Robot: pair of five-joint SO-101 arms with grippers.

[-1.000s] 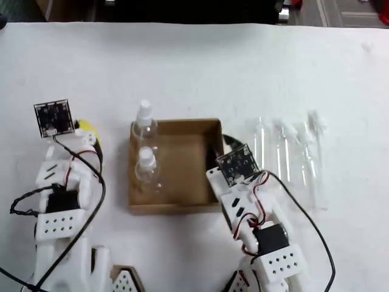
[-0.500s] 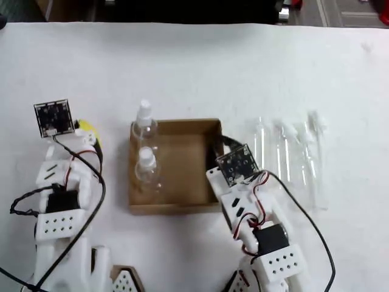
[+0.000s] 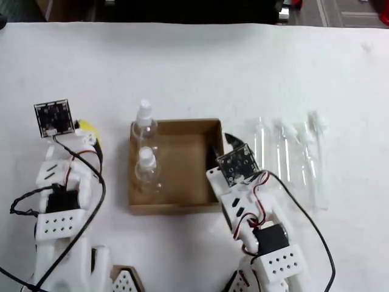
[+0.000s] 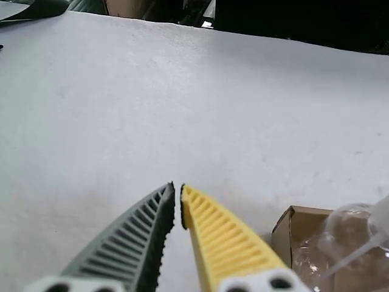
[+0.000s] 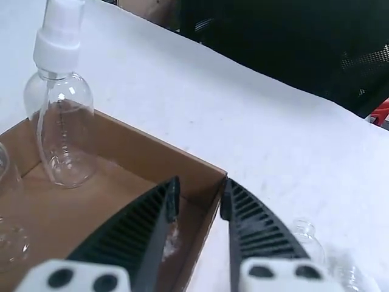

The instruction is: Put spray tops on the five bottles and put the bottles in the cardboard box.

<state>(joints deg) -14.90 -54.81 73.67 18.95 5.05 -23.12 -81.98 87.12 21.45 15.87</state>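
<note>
The cardboard box (image 3: pixel 182 204) lies mid-table. Two clear bottles with white spray tops stand along its left side, one at the far corner (image 3: pixel 144 125) and one nearer (image 3: pixel 147 169). Several uncapped clear bottles (image 3: pixel 282 155) lie right of the box, with loose spray tops (image 3: pixel 316 123) beside them. My right gripper (image 3: pixel 228 143) sits at the box's right wall. In the right wrist view it (image 5: pixel 199 193) is slightly open and holds nothing, with the box wall (image 5: pixel 152 152) below its tips and the capped bottle (image 5: pixel 61 121) beyond. My left gripper (image 4: pixel 177 191) is shut and empty, left of the box.
White cloth covers the table, with bare room behind the box and on the far left. The left arm's body (image 3: pixel 61 201) and the right arm's body (image 3: pixel 261 237) fill the near edge. A box corner (image 4: pixel 292 219) and a bottle (image 4: pixel 358 228) show beside my left gripper.
The right gripper's dark fingertip has shifted slightly right, away from the box's right wall. The left arm, bottles and box have not moved.
</note>
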